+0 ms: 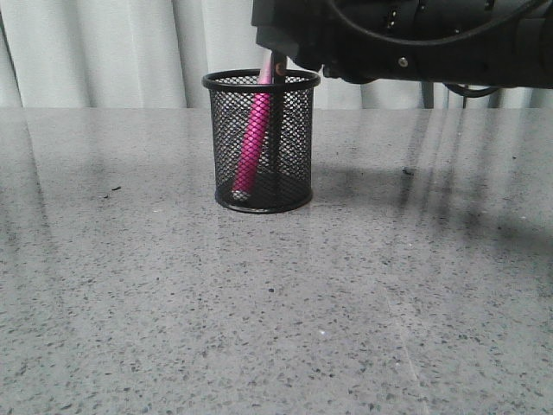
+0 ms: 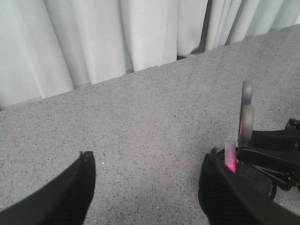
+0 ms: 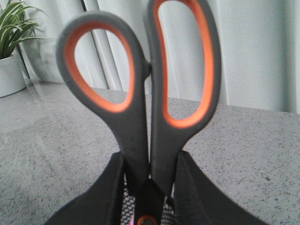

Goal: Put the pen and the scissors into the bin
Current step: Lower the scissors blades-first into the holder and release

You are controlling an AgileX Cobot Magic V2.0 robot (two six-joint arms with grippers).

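Observation:
The bin stands upright on the grey table. The pen leans inside it, pale end up at the rim. My right gripper is shut on the scissors, just below the grey, orange-lined handles. It holds them upright above the bin, blades pointing down into it. The left wrist view shows the bin, the pen's top and the scissors' handles beside the right finger. My left gripper is open and empty, high above the table.
White curtains hang behind the table's far edge. A potted plant stands on the table at the edge of the right wrist view. My right arm stretches above the table to the right of the bin.

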